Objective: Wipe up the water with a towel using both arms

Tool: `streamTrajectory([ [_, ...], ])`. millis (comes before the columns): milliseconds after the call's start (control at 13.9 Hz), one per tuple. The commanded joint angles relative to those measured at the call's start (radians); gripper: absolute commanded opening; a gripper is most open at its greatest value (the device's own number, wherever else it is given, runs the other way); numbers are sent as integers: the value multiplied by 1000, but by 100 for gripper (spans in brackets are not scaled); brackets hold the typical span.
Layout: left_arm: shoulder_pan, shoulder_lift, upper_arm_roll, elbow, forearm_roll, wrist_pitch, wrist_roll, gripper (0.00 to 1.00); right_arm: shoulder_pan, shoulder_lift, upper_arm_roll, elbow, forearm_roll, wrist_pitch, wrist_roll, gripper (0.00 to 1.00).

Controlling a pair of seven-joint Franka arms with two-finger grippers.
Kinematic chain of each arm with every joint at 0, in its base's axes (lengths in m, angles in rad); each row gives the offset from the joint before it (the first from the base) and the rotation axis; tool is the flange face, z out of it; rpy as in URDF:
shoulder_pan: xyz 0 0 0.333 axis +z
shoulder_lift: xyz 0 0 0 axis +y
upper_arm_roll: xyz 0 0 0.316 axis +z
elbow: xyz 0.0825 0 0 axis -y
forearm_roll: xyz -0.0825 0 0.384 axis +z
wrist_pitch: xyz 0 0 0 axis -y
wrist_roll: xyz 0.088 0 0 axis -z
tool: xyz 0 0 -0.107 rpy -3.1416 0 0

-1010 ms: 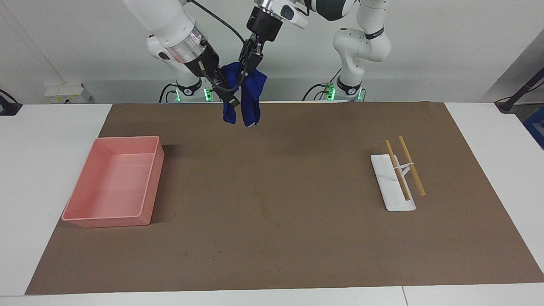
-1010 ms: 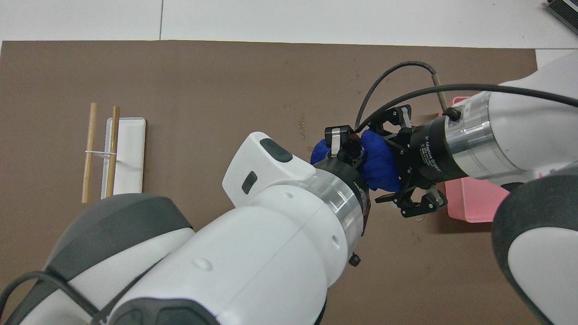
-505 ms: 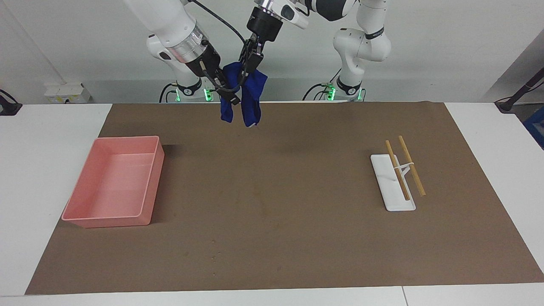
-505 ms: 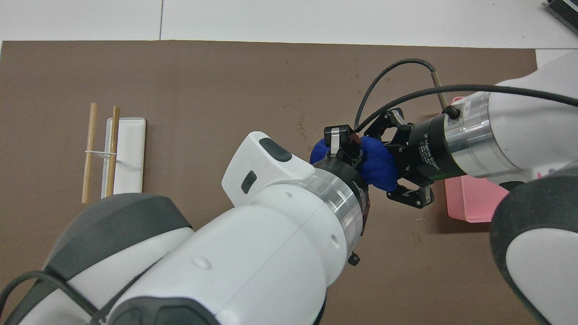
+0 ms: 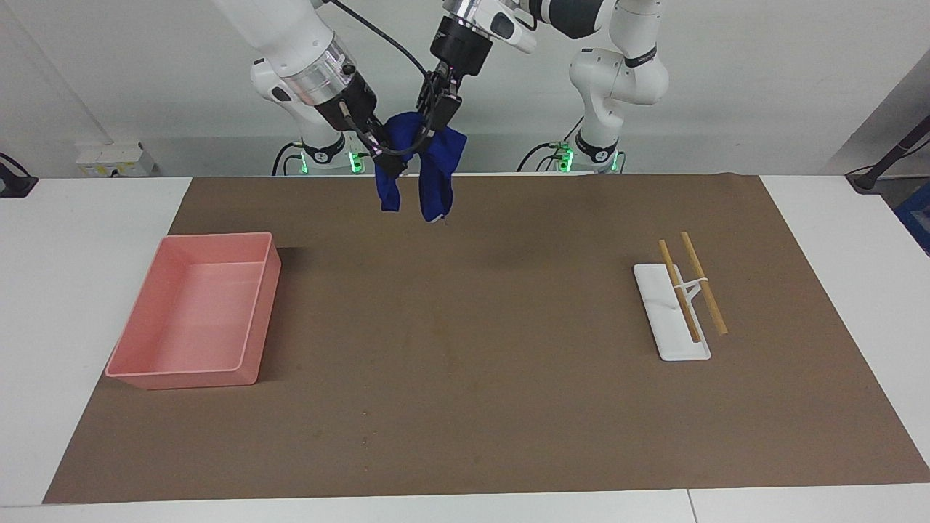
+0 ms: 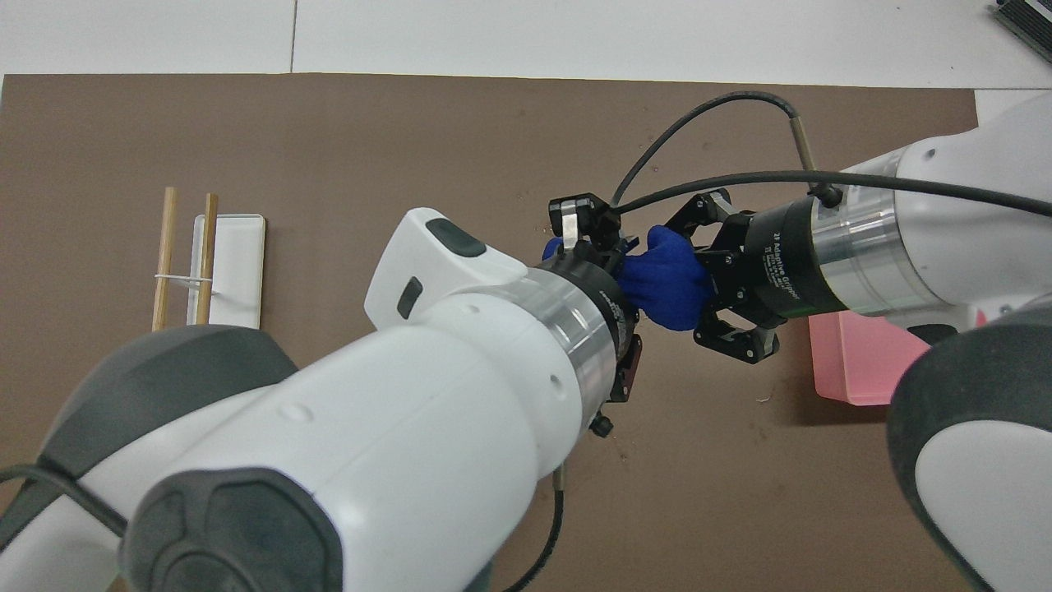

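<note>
The deep-blue towel [image 5: 436,171] hangs in the air between both grippers, over the brown mat's edge nearest the robots. Two lobes of it droop down. My left gripper [image 5: 440,120] comes down from above and is opening at the towel's upper part. My right gripper [image 5: 385,154] comes in from the pink bin's side and is shut on the towel's other end. In the overhead view the towel [image 6: 666,275] is a bunched blue lump between the left gripper [image 6: 604,247] and the right gripper [image 6: 700,278]. A few water drops show on the mat.
A pink bin [image 5: 192,312] stands toward the right arm's end of the table; the overhead view shows one corner of it [image 6: 855,362]. A white tray [image 5: 657,290] with two wooden sticks [image 5: 703,283] lies toward the left arm's end. A brown mat [image 5: 465,378] covers the table.
The left gripper has shifted a little toward the left arm's end, and the towel's two lobes have spread apart. The right gripper's fingers have drawn in on the towel.
</note>
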Motion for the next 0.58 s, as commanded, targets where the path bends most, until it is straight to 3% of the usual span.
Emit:
streamTrajectory([
  [0,62,4,-7,16,19,-27,-2,100,6,2,6,15,-51,11,23,0],
  [144,101,0,-7,16,19,-62,19,100,8,0,8,12,-76,15,12,0],
  [505,229,-33,-5,-37,16,-225,261,100,-5,23,8,-2,-103,156,-30,0],
])
